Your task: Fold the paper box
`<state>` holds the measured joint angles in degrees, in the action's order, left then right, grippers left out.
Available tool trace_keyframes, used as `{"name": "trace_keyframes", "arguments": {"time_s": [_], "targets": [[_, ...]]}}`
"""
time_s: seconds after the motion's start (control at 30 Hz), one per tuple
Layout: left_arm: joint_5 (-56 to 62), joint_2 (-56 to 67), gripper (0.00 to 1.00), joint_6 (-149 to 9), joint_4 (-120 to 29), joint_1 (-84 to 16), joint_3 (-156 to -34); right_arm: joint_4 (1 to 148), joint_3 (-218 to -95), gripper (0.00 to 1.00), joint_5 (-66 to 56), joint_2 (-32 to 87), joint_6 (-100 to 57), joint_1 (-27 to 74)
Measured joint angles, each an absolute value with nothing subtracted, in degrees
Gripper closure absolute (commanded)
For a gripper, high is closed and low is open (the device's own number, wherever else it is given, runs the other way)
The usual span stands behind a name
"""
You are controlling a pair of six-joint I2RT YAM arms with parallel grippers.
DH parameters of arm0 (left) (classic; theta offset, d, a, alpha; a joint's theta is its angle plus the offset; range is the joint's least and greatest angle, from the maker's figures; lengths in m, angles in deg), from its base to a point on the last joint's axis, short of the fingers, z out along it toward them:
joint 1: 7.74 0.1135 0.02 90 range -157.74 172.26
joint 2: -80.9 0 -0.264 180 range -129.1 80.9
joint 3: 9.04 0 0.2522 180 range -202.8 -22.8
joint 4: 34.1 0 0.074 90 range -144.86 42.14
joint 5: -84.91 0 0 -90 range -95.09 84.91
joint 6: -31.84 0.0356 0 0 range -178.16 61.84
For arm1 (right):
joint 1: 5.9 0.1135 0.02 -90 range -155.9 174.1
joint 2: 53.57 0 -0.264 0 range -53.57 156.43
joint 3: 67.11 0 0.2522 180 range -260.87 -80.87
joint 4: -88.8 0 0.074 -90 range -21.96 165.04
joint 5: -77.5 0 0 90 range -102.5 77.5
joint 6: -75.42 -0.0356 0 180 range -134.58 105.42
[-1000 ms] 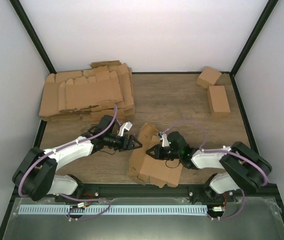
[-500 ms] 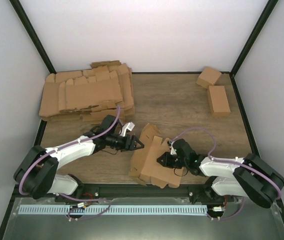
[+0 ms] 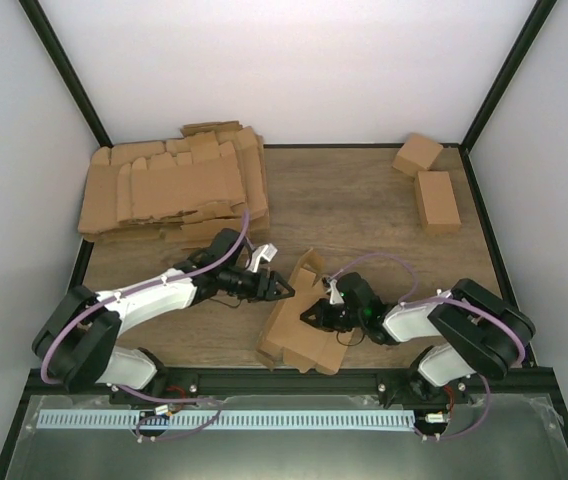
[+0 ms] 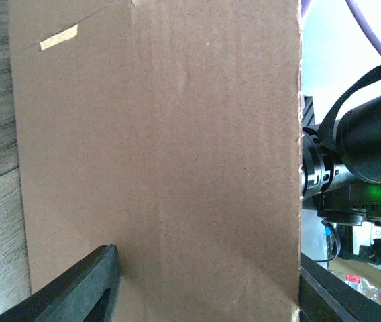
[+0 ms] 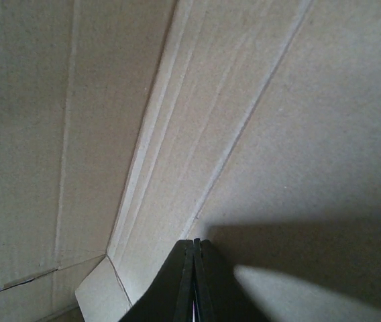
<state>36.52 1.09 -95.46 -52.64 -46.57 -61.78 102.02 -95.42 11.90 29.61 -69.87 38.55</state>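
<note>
At the near edge of the table (image 3: 364, 210), between the two arms, the paper box (image 3: 294, 340) lies half-formed with one panel raised. Right gripper (image 3: 312, 312): fingers pinched together on nothing, tips pushed into the inner face beside a crease, apparently to pin the base down. Left gripper (image 3: 286, 291): jaws parted, raised panel facing them and not clamped, probably there to back that wall upright. The stack of blanks (image 3: 169, 190) lies well apart, far left.
</note>
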Motion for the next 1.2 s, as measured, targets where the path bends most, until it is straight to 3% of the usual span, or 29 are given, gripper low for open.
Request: {"name": "trace_keyframes", "arguments": {"time_s": [0.3,0.73,1.03,1.1,1.2], "targets": [[35.43,0.63,0.32,-94.08,-54.78,-47.29,-63.07,100.25,-95.37,0.94,11.73,28.03,-69.89,38.55],[34.03,0.57,0.16,-92.53,-57.56,-47.67,-64.71,88.73,-94.85,0.89,8.21,14.66,-68.47,38.55],[35.49,1.55,0.09,-94.47,-54.96,-47.67,-64.71,93.47,-93.82,0.90,9.91,21.67,-68.93,38.51],[35.88,1.68,0.10,-94.84,-54.32,-47.71,-64.69,95.77,-93.82,0.90,10.76,23.29,-69.13,38.51],[36.21,2.25,0.25,-95.56,-53.67,-47.82,-64.69,98.17,-93.87,0.90,11.64,25.00,-69.13,38.51]]}}
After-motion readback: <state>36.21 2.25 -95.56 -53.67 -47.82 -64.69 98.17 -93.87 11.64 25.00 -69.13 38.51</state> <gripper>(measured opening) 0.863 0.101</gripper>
